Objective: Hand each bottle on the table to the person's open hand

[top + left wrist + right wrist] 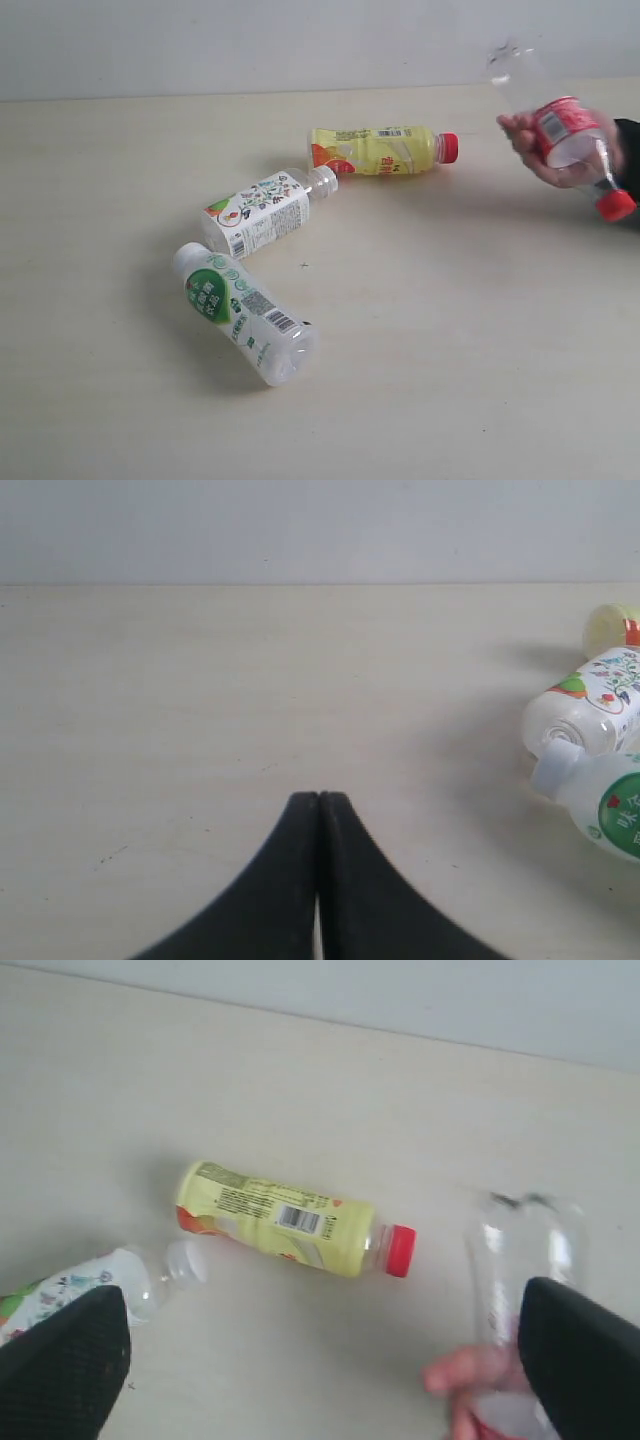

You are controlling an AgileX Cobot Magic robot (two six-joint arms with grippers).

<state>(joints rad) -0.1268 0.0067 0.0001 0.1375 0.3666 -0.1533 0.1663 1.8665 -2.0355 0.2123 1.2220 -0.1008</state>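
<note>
Three bottles lie on the table (460, 360): the yellow-labelled one with a red cap (380, 150), the clear one with a white pictured label (262, 211), and the white one with a green label (243, 310). A person's hand (545, 160) at the right edge holds the clear red-labelled bottle (562, 128) off the table, red cap down. Neither gripper shows in the exterior view. My left gripper (319, 798) is shut and empty over bare table, with the bottles off to one side. My right gripper (325, 1360) stands wide open, the yellow bottle (285, 1220) beyond it and the held clear bottle (515, 1260) beside one finger (585, 1360).
A pale wall (300, 40) runs behind the table's far edge. The person's dark sleeve (630, 150) enters at the right edge. In the left wrist view the pictured bottle (590, 705) and the green-labelled bottle (610, 805) touch cap to base.
</note>
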